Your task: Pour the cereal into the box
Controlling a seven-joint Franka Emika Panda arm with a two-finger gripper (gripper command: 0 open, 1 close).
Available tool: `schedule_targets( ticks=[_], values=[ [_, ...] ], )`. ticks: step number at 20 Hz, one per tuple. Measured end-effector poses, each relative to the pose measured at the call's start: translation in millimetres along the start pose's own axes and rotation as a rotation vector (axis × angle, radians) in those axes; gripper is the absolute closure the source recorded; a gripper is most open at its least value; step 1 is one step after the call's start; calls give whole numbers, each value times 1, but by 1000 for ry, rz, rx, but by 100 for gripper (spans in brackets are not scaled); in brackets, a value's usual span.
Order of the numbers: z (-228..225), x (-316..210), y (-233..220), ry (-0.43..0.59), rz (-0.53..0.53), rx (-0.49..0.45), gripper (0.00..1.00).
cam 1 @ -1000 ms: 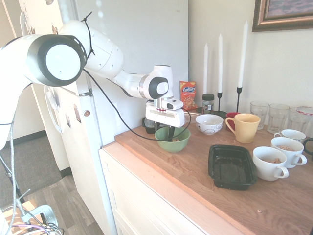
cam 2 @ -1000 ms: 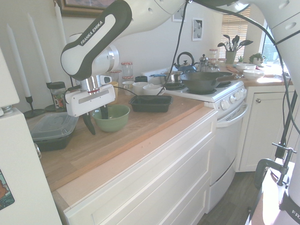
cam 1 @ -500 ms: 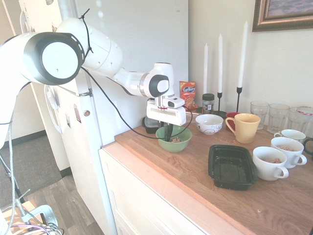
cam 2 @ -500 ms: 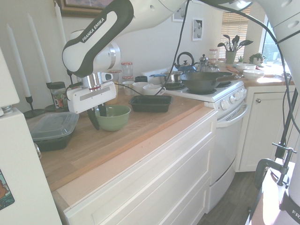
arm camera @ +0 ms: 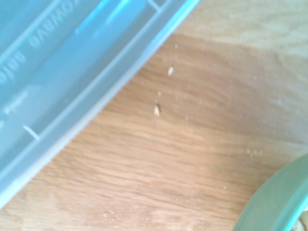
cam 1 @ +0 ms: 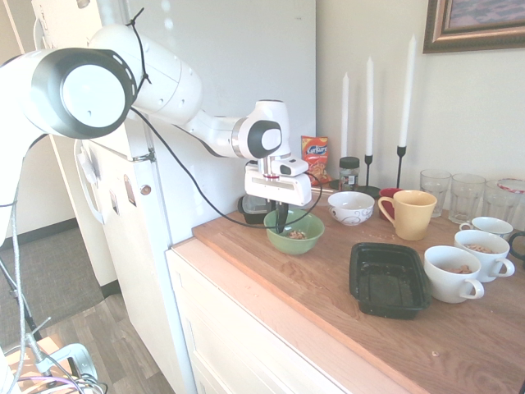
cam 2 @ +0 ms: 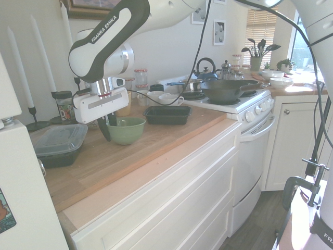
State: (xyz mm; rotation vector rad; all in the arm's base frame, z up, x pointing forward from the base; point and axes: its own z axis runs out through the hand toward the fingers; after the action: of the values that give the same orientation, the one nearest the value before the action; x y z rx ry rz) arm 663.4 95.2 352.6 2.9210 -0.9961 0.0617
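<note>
A green bowl (cam 1: pixel 294 231) (cam 2: pixel 125 130) holds the pale cereal (cam 1: pixel 296 235) and sits on the wooden counter. My gripper (cam 1: pixel 281 225) (cam 2: pixel 109 132) is shut on the bowl's rim, one finger inside and one outside. The bowl stays about level. The box, a shallow black tray (cam 1: pixel 387 279) (cam 2: pixel 167 115), lies on the counter some way off toward the mugs. The wrist view shows the bowl's green rim (arm camera: pixel 281 199) and bare counter wood (arm camera: pixel 183 144).
A black container with a clear lid (cam 2: pixel 56 145) (arm camera: pixel 72 67) sits close behind the gripper. A patterned white bowl (cam 1: pixel 351 208), a yellow mug (cam 1: pixel 410 214) and white cups (cam 1: pixel 453 274) stand around the tray. Candles (cam 1: pixel 368 115) and a snack bag (cam 1: pixel 314 158) line the wall.
The gripper has risen a little and drifted slightly toward the black tray. The bowl is still on the counter.
</note>
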Motion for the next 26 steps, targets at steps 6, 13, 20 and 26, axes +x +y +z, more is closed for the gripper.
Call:
schedule_targets(
  ticks=[6,13,20,26],
  values=[
    [-30,-4,-1,47,20,14,100],
    [-109,14,35,66,120,83,100],
    [-140,56,93,-77,195,214,100],
    [-137,95,137,-169,233,293,100]
  ],
)
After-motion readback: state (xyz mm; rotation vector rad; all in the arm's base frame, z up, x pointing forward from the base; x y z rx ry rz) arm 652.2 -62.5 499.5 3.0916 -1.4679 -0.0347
